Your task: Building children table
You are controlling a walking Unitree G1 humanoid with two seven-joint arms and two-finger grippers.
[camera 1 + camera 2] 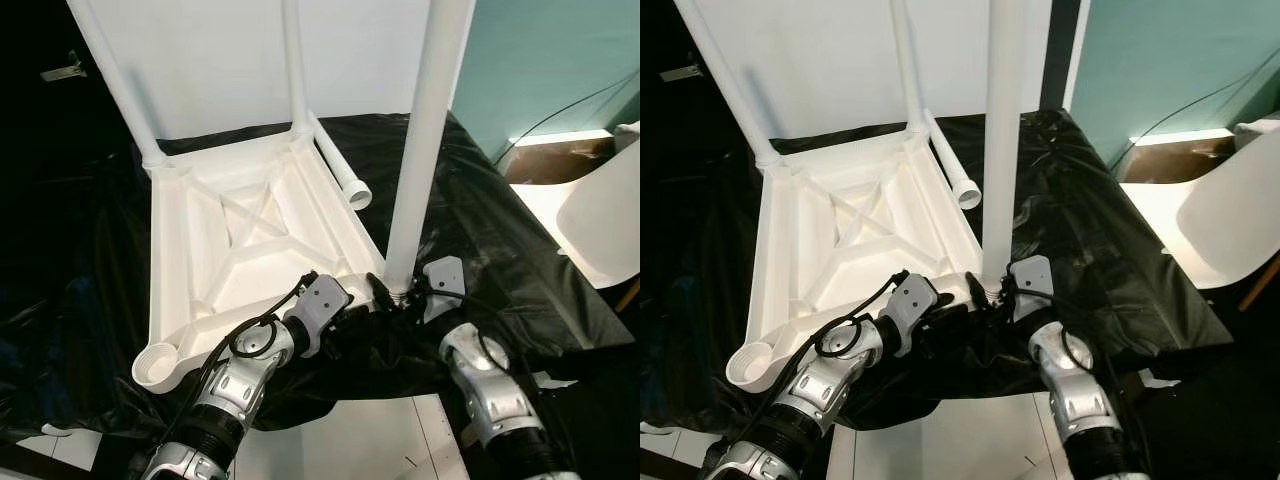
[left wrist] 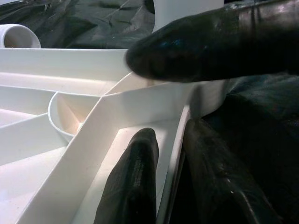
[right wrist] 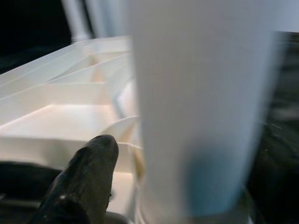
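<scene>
Three legs already stand up from the upturned white tabletop (image 1: pixel 250 250), which lies ribs-up on a surface covered in black plastic sheet (image 1: pixel 480 230): two at its far corners, toward 11 and 12 o'clock, and the tall leg (image 1: pixel 425 130) at the near right corner, about 5 o'clock of the top. A fourth leg (image 1: pixel 340 170) lies loose along the top's right edge at 2 o'clock, its open end showing. The empty socket (image 1: pixel 160 365) waits at the near left corner, about 7 o'clock.

The right gripper (image 1: pixel 405 290) sits at the foot of the tall leg where it enters its socket, one finger (image 3: pixel 86 177) beside the tube; whether the fingers clamp it I cannot tell. The left gripper (image 1: pixel 350 305) pinches the rim of the tabletop next to that same socket, one finger (image 2: pixel 210 42) over the wall and another finger (image 2: pixel 133 182) inside between the ribs.

All this looks like light, stiff moulded plastic, smooth and probably slippery on the round tubes. The legs are long, so a hold near the base gives the best control for pressing or twisting one home. The top is best held by its rim or ribs, as it may slide on the slick sheet.
</scene>
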